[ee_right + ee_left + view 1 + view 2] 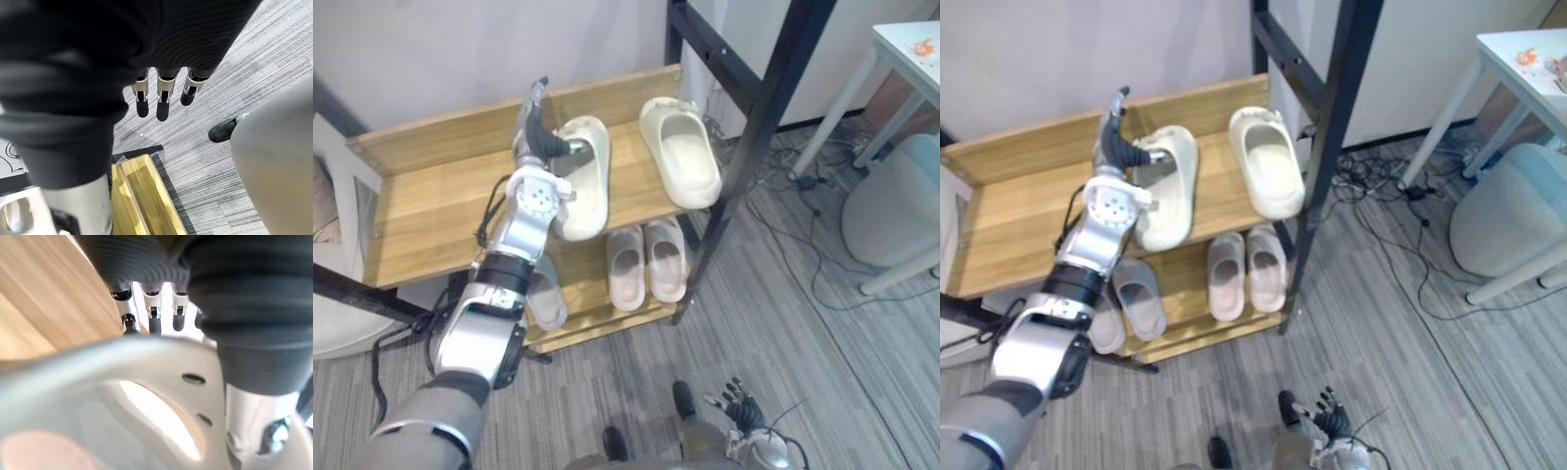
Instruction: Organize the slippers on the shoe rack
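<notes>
1. Grey striped carpet (783, 343) runs up to a pale wall, where a wooden shoe rack (431, 196) stands in a black frame.
2. Two cream slippers lie on its top shelf, toes toward the wall and a little apart.
3. The left cream slipper (587, 186) sits with its heel at the shelf's front edge.
4. The left hand (543, 142) is on that slipper. Its fingers (154, 320) are spread open by the shoe, not gripping it, while one digit stands straight up.
5. The right cream slipper (680, 152) lies free, angled toward the black upright.
6. On the lower shelf a pale pink pair (646, 259) sits side by side, with grey slippers (1136, 299) further left, partly behind the left arm.
7. The right hand (741, 406) hangs low over the carpet, well clear of the rack, fingers (163, 100) loose and straight, holding nothing.
8. A white table (911, 49) and a rounded grey seat (896, 206) stand off to the right.
</notes>
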Controlling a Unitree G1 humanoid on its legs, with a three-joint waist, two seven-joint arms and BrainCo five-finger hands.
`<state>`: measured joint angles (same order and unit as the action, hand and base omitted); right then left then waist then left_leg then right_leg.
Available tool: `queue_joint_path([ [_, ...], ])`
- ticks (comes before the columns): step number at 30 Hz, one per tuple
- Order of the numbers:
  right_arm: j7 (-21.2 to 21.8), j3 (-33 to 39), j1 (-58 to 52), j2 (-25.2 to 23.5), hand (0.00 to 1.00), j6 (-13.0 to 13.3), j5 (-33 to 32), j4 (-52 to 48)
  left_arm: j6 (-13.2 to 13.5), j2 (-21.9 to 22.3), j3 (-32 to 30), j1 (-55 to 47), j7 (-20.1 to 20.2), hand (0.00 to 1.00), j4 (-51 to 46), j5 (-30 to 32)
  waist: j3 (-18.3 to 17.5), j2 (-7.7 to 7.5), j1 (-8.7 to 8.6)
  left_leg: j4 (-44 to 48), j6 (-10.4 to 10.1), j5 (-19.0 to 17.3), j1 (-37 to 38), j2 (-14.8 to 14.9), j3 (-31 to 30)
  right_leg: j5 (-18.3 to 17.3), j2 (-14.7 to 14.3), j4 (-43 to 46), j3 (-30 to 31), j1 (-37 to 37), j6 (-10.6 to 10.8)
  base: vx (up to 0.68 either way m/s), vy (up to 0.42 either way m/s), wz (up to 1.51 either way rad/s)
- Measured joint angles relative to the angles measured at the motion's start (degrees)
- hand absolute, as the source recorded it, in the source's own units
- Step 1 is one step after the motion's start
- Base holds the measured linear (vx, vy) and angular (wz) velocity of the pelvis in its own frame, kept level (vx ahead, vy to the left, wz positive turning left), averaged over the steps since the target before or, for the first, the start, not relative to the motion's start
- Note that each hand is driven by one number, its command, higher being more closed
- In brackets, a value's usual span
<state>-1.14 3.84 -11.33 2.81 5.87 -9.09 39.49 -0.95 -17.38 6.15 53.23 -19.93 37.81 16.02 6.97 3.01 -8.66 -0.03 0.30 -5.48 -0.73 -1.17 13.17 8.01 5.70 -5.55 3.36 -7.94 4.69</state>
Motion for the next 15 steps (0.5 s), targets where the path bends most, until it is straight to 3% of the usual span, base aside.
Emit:
queue_joint_path([
  [15,0.0,0.0,1.5,0.5,0.0,-1.3,0.0,2.2,1.0,0.6,0.0,-4.9,0.3,0.0,-4.7,-12.7,0.0,0.17,0.27,-1.3,0.1,1.9,0.6,-0.4,-4.2,-0.2,0.8,0.0,-4.9,2.1,-0.2,-0.01,-0.026,0.14],
])
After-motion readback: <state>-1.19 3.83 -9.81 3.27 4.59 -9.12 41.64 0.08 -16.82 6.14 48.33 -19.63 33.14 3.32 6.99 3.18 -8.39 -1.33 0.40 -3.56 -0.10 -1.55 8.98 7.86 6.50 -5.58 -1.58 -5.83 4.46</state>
